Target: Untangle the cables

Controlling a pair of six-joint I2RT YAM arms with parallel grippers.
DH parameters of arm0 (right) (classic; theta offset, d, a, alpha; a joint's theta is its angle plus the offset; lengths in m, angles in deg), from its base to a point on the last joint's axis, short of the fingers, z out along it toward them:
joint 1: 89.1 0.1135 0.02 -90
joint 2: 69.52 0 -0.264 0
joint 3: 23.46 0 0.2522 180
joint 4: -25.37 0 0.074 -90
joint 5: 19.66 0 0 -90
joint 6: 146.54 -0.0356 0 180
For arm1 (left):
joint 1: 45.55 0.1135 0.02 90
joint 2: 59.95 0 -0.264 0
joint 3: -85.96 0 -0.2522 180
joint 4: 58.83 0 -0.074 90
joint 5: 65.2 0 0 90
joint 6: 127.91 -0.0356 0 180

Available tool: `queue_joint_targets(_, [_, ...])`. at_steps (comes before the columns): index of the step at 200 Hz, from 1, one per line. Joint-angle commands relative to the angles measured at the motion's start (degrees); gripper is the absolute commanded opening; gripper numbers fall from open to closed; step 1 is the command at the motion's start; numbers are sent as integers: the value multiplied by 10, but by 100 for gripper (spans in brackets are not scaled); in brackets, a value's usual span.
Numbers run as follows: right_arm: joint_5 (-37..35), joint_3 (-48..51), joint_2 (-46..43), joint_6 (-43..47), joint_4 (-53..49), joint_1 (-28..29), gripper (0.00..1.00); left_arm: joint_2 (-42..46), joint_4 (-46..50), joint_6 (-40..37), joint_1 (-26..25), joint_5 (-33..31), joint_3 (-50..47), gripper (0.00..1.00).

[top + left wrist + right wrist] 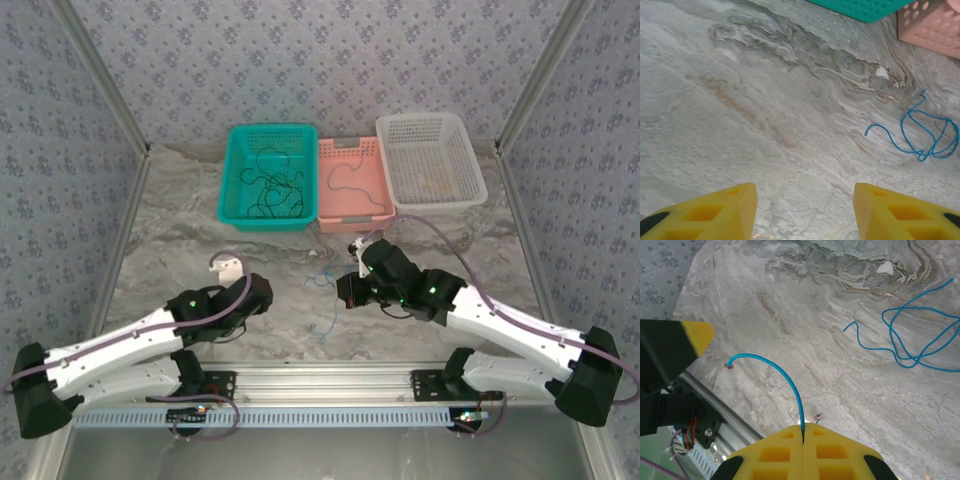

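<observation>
My right gripper (803, 434) is shut on a thin blue cable (782, 372). The cable arcs up from the closed yellow fingers to a bare copper tip at the left. In the top view this gripper (346, 292) hovers just right of the blue cable (325, 318) at the table's middle. A second blue cable (912, 337) lies looped on the marble further off, also seen as a blue loop (930, 135) in the left wrist view. My left gripper (805, 210) is open over bare table, with nothing between its fingers (725, 210). It sits left of the cables (262, 293).
Three baskets stand at the back: a green basket (233, 165) holding black cables (272, 190), a pink basket (378, 185) with one dark cable (347, 180), and a white basket (470, 165) with a pale strand (437, 184). A metal rail (330, 378) runs along the near edge.
</observation>
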Motion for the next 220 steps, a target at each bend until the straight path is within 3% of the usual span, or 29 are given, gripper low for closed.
queue_joint_targets(1, [-1,40,7,-16,19,-27,0,-3,28,21,-4,10,-6,55])
queue_joint_targets(71, [42,115,4,21,-28,-143,0,-145,-104,-40,-86,59,9,48])
queue_joint_targets(85, [43,111,13,22,-43,-152,0,-172,-122,-21,-87,67,14,53])
queue_joint_targets(99, [43,110,17,46,-47,-157,0,-190,-149,13,-88,72,14,66])
queue_joint_targets(119, [37,111,20,49,-50,-159,0,-206,-185,58,-88,67,21,68])
queue_joint_targets(148, [38,115,20,48,-46,-159,0,-237,-240,38,-88,85,56,73])
queue_joint_targets(182, [40,118,16,46,-42,-160,0,-339,-209,10,-90,148,144,62])
queue_joint_targets(220, [43,122,10,41,-37,-159,0,-436,-109,-22,-102,139,225,49])
